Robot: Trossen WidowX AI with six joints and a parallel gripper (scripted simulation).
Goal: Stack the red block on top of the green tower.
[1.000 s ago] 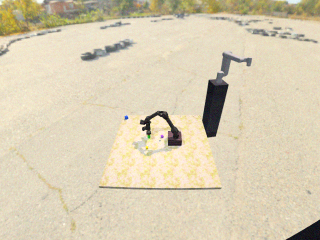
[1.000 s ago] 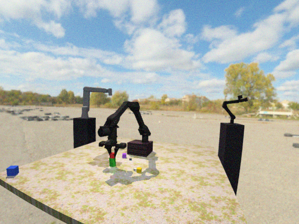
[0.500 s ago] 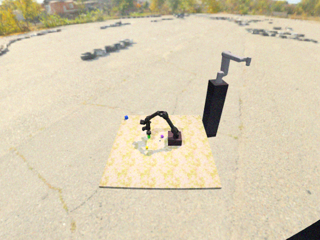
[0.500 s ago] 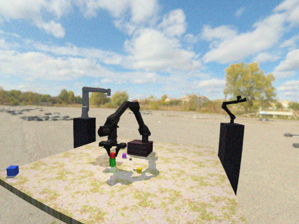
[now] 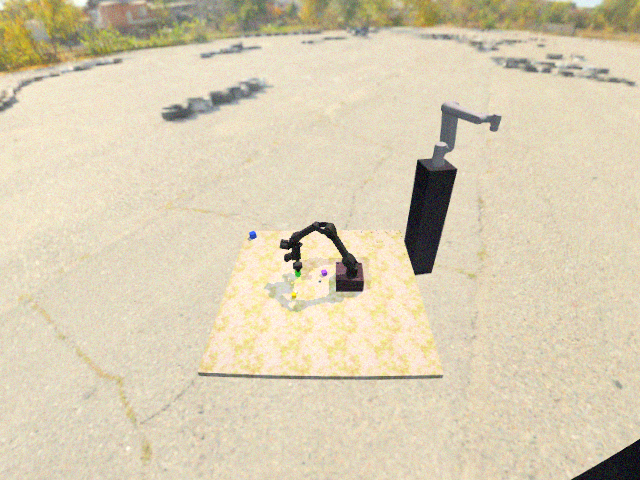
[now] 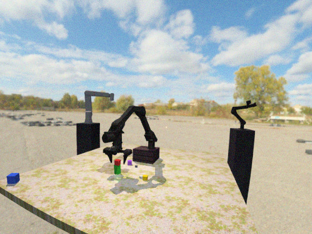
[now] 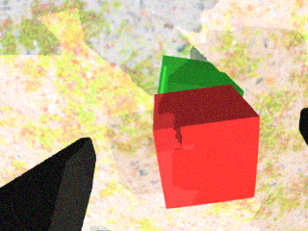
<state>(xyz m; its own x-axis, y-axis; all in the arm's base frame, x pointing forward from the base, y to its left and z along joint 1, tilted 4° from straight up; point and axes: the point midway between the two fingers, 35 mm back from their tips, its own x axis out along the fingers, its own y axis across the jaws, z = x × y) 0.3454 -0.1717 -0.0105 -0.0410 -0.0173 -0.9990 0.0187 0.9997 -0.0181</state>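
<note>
The red block [image 6: 117, 162] [image 7: 217, 161] sits upright on top of the green tower [image 5: 298, 274] [image 6: 117, 169] [image 7: 190, 74], which stands upright on the table. The red block cannot be made out in the top view. My gripper [image 6: 117, 163] [image 7: 198, 134] points down over the tower and is open wide. Its fingers stand on either side of the red block, with a gap on each side, and touch neither block. In the wrist view the red block hides most of the tower, and only the tip of the right finger shows at the edge.
A purple block [image 5: 324, 272] [image 6: 129, 162] and a small dark cube [image 6: 136, 166] lie between tower and arm base. A yellow block [image 5: 294, 295] [image 6: 145, 177] has a small white piece [image 6: 140, 177] beside it. A blue block [image 5: 252, 235] [image 6: 12, 178] lies at the far corner in the top view.
</note>
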